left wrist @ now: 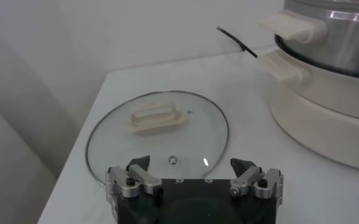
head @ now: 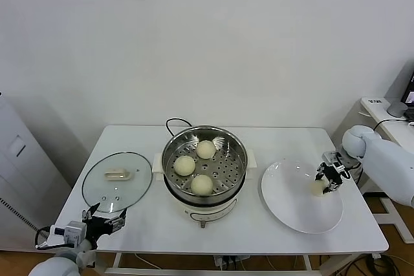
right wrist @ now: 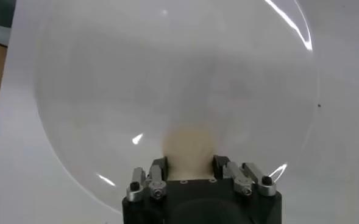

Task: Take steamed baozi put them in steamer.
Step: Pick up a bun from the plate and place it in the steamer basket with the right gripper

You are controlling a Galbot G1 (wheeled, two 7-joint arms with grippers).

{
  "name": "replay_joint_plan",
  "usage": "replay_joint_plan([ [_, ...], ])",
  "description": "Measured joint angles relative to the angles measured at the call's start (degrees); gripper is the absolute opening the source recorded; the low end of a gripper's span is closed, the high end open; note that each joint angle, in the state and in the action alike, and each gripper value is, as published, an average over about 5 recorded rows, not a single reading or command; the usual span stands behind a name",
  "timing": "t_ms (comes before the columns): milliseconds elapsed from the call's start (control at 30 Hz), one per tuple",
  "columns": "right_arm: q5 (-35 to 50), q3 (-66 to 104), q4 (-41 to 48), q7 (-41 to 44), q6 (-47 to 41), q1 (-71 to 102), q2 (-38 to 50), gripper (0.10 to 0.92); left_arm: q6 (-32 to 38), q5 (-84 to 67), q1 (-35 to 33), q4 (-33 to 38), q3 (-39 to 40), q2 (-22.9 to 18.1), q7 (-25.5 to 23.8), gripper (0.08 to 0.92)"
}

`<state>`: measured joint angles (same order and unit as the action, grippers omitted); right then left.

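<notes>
You're facing a plain white wall and a white table [head: 272, 140] with rounded corners. At its centre sits your steamer [head: 204, 163], a shiny round steel pot with a perforated tray inside, on a white base with a black cord [head: 173, 123] looping off the far side. Three baozi [head: 202, 185] lie on the tray, smooth cream-white domes: one near, one left, one far. To the right of the steamer you have a round, glossy white plate [head: 291, 208]. To the left lies a flat round glass lid [head: 117, 180] with a cream slotted handle.

Your right gripper [head: 326, 181] is over the plate's right part, its fingers closed around the fourth baozi [right wrist: 190, 152], a pale, matte bun seen between the metal fingers in the right wrist view. Whether the bun touches the plate you cannot tell.

Your left gripper [left wrist: 194, 170] waits at the table's near-left corner, just near of the lid, jaws spread wide and holding nothing.
</notes>
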<state>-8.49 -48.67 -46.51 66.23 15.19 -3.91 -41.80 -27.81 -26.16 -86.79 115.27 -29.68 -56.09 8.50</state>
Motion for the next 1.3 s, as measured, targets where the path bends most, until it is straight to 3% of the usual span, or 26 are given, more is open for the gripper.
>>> replay_joint_plan([
  [467, 22.7, -23.6, -12.5, 1.5, -10.3, -23.8, 0.9, 0.458, -0.9, 0.6, 0.0, 1.1, 0.1, -0.4, 0.4, 0.823],
  [833, 40.3, -38.4, -18.1, 0.5, -20.7, -40.3, -5.8, 0.461, -1.1, 1.0, 0.0, 1.5, 0.7, -0.3, 0.5, 0.823],
  [1300, 55.8, -44.9, -22.9, -5.7, -32.1, -46.6, -14.9, 0.463, -1.0, 0.9, 0.1, 1.5, 0.7, -0.1, 0.5, 0.823],
])
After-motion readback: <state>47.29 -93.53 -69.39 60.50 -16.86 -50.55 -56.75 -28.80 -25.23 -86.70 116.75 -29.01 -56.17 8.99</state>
